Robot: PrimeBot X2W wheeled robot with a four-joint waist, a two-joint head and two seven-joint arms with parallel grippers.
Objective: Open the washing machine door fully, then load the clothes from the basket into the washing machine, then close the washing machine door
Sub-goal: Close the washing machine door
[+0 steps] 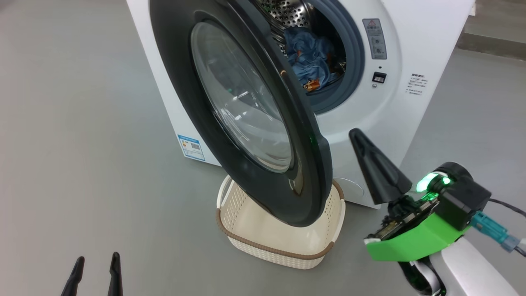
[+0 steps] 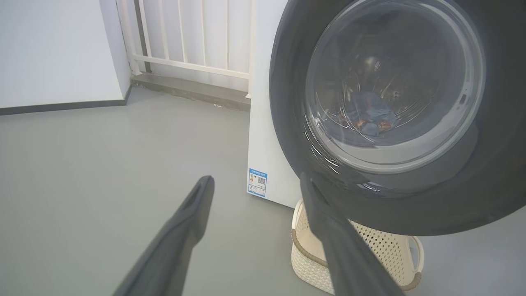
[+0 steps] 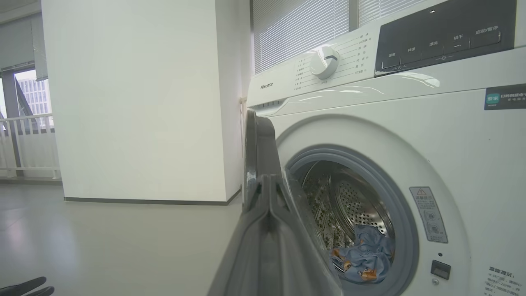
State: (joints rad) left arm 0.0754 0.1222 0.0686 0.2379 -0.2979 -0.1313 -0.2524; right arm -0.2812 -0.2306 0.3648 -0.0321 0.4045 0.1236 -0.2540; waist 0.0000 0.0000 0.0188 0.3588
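The washing machine [image 1: 415, 45] stands with its door [image 1: 172, 61] swung partly open, black rim and glass bowl facing me. The clothes [image 1: 308, 57], light blue with orange prints, lie inside the steel drum, and I see them in the right wrist view too [image 3: 367, 250]. The cream basket [image 1: 306, 267] sits on the floor under the door's lower edge, with nothing in it. My right gripper [image 1: 356, 133] is shut and holds nothing, its tip just right of the door's free edge [image 3: 259, 144]. My left gripper [image 1: 98, 258] hangs open, low at the left, away from the door.
Grey floor spreads to the left and front of the machine. A blue-white label [image 2: 257, 181] marks the washer's lower corner. A white railing [image 2: 193, 61] and a white wall [image 3: 135, 102] stand beyond the machine. A cable [image 1: 505, 205] trails from my right wrist.
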